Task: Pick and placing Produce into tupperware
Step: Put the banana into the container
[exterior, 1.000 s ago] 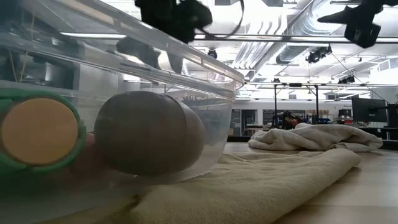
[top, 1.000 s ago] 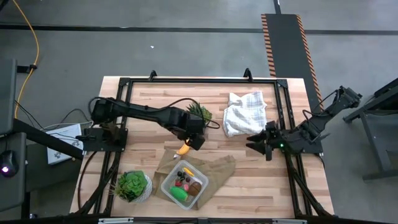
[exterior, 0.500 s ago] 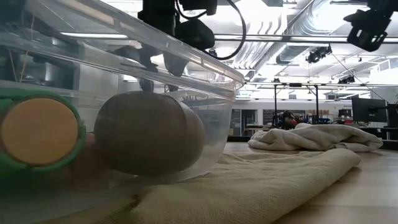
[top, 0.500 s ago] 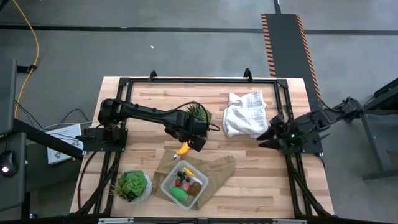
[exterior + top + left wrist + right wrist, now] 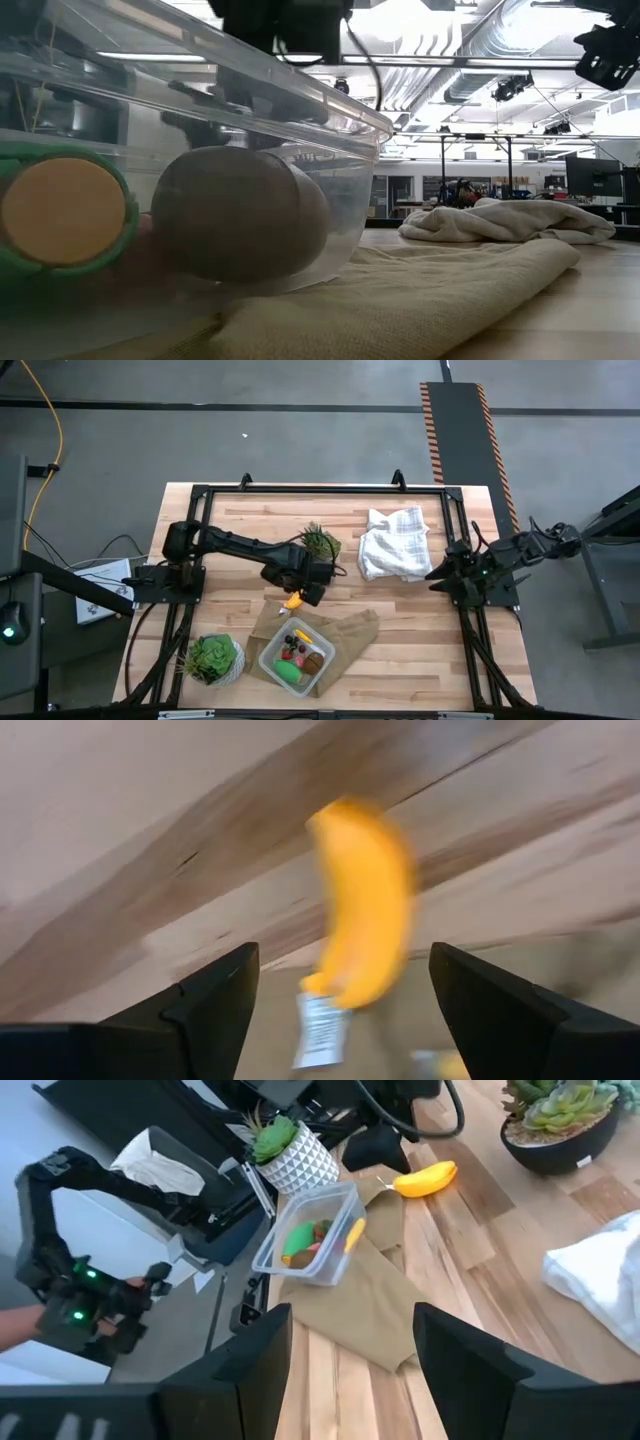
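On the wooden table (image 5: 400,620), the left gripper (image 5: 303,593) hangs spread-fingered directly over the yellow banana (image 5: 293,600), its length running between the fingers; the right gripper (image 5: 445,574), half-parted and empty, waits farther off.

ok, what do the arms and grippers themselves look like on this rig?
Both arms are matte black, slim segmented links with bulkier joints. The left gripper has two broad, flat, dark fingers; a black cable loops near its wrist. The right gripper looks the same, with a small green light glowing on its arm.
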Tool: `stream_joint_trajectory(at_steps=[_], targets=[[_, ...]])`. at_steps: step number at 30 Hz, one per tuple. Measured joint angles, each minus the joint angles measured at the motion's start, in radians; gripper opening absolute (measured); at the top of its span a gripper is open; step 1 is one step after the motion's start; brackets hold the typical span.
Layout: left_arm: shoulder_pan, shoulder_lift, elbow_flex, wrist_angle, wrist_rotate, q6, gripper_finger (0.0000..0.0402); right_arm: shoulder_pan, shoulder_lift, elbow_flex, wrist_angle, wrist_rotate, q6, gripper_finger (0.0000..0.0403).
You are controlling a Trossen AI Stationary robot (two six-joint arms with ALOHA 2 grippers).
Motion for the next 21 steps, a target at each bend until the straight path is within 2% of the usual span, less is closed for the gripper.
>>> stream_joint_trajectory(at_steps=[13, 21], targets=[[-0.011, 0.033, -0.098, 0.214, 0.066, -0.022, 0.0268, 0.000, -0.019, 0.000, -0.025, 0.000, -0.009, 0.0202], [-0.011, 0.036, -0.137, 0.224, 0.065, -0.026, 0.0265, 0.000, -0.019, -0.001, -0.045, 0.000, -0.010, 0.0202]])
